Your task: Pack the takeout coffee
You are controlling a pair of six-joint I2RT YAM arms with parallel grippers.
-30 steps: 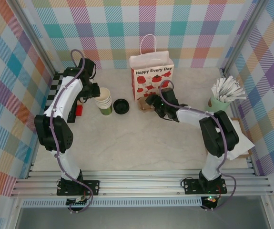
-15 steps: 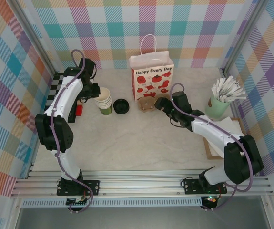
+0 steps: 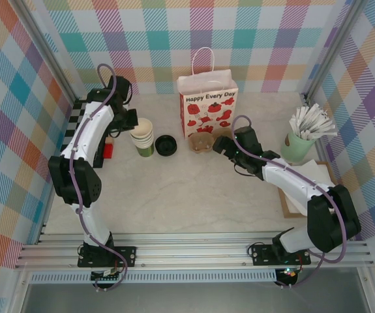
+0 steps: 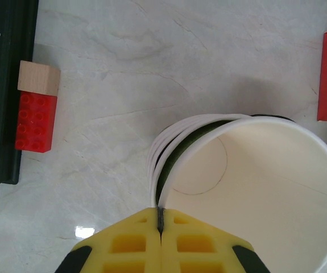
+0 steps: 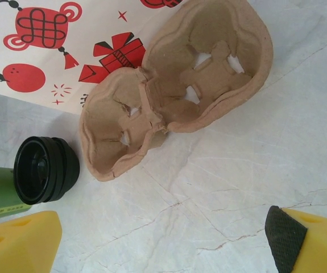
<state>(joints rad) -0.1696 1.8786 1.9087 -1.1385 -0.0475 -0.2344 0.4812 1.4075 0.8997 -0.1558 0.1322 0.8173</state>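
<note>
Rough matt pulp carrier (image 5: pixel 174 96), glossy black plastic lid (image 5: pixel 45 169), polished marble-look tabletop (image 5: pixel 237 187).

Both arms reach toward the paper bag (image 3: pixel 208 107), one gripper closed, one open.

The left arm rises from its base and stretches far to the left of the bag, with the wrist turned right, toward the bag. The left gripper (image 3: pixel 131 125) is well apart from the bag on its left side. In the left wrist view its yellow fingers (image 4: pixel 129 244) meet and pinch the rim of the top cup (image 4: pixel 254 170). The right arm has its elbow out to the right of the bag, and the forearm runs back to the left. The right gripper (image 3: pixel 218 145) hovers well above the table, just in front of the bag's right corner. Its yellow fingers (image 5: pixel 21 239) are spread wide with nothing between them.
</note>
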